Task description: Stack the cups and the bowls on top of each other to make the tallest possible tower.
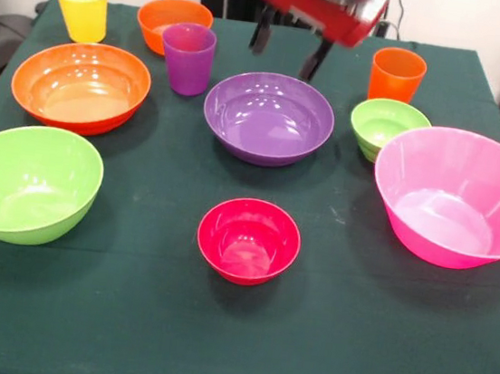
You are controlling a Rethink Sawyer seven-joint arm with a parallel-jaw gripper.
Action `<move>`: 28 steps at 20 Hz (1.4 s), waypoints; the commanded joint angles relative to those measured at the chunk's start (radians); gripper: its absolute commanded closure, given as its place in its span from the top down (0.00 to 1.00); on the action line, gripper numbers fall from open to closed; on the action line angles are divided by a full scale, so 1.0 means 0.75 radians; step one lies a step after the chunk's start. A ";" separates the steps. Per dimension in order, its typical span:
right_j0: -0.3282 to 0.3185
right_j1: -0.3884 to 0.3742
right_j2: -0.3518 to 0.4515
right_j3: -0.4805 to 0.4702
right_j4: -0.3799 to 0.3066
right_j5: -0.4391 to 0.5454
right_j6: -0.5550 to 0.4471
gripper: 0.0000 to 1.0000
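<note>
Dark green tablecloth [122, 336] carries scattered bowls, white wall [462, 21] behind.

Light is bright and even, coming from above; shadows under the bowls are soft and short. White glare spots sit on the glossy insides of the purple bowl [269, 116] just below the jaws, the large orange bowl [81, 85] to their left, and the pink bowl [458, 196] to the lower right. The gripper [290, 51] looks slightly soft-edged against the dark green cloth [124, 318]. Detail is mildly soft throughout; no clear edge distortion.
</note>
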 commanded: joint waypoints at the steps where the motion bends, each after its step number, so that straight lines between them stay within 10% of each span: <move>1: 0.070 -0.185 0.125 0.348 -0.066 0.043 -0.101 1.00; 28: -0.040 -0.468 0.109 1.133 -0.280 -0.602 -0.094 1.00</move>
